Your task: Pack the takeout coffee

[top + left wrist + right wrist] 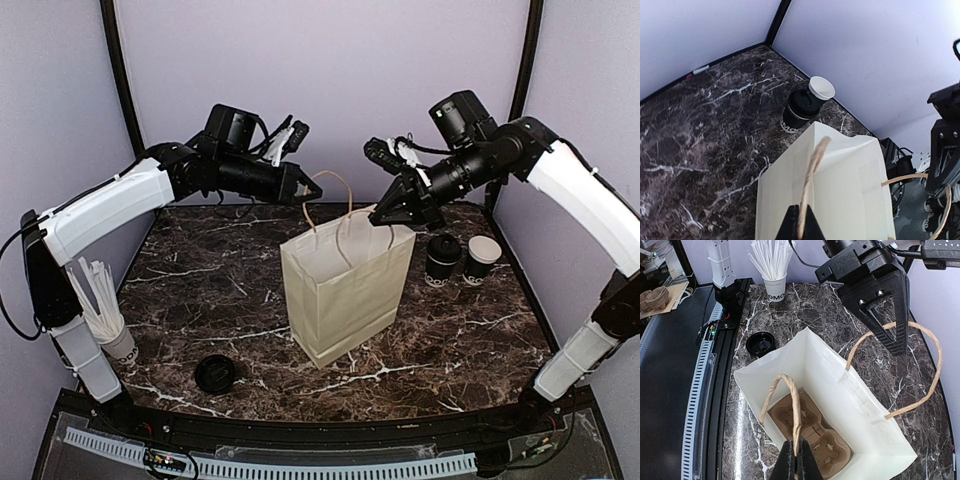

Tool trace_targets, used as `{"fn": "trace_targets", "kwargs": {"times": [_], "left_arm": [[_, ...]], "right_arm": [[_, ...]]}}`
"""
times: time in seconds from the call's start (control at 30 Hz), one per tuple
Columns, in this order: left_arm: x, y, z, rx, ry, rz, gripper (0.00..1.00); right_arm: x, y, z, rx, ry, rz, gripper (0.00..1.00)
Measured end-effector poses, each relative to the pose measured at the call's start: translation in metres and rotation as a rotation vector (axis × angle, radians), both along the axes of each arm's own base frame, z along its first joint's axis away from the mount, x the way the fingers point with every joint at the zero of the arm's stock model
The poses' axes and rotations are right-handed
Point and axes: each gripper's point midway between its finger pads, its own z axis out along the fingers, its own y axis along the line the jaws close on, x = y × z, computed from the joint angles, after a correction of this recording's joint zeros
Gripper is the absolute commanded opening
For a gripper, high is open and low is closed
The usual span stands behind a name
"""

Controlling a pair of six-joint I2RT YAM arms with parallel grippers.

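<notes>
Two robot arms hold a cream paper carrier bag (345, 290) upright in the middle of a dark marble table (200, 290), seen from above. The left gripper (305, 190) and right gripper (385, 215) are each pressed together at the bag's top. The takeout coffee (443, 260), a small black paper cup with a black plastic lid, stands just right of the bag, ungripped, beside a matching lidless cup (482, 258). From the left wrist, fingers (789, 226) pinch one tan twisted-paper handle (812, 167); beyond the bag the coffee stands upright, long axis vertical, lid up. From the right wrist, fingers (786, 466) pinch the other handle (795, 410) above a brown pulp cup carrier (810, 440) inside the bag. The cup is probably light, thin-walled and crushable, so it is best gripped gently mid-wall, below the lid.
</notes>
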Motion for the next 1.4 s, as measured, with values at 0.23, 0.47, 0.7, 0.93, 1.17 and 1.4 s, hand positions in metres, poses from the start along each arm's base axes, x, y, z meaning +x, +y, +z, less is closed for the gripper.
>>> {"fn": "trace_targets", "kwargs": {"times": [0.23, 0.47, 0.7, 0.93, 1.17, 1.4], "left_arm": [[0.002, -0.002, 0.036, -0.034, -0.084, -0.015, 0.0], [0.003, 0.006, 0.111, -0.092, -0.247, 0.003, 0.0], [-0.001, 0.014, 0.143, -0.106, -0.316, 0.017, 0.0], [0.001, 0.012, 0.139, -0.089, -0.309, 0.013, 0.0], [0.005, 0.007, 0.122, -0.062, -0.269, 0.003, 0.0], [0.006, 0.005, 0.116, -0.051, -0.254, -0.001, 0.01]], "right_arm": [[0.003, 0.003, 0.029, 0.056, -0.056, 0.0, 0.0], [0.008, 0.012, 0.093, 0.201, -0.187, 0.011, 0.0], [0.006, 0.014, 0.117, 0.261, -0.22, 0.028, 0.0], [0.004, 0.015, 0.118, 0.265, -0.213, 0.031, 0.0], [0.003, 0.015, 0.118, 0.27, -0.206, 0.039, 0.0], [0.002, 0.015, 0.118, 0.27, -0.204, 0.039, 0.0]]}}
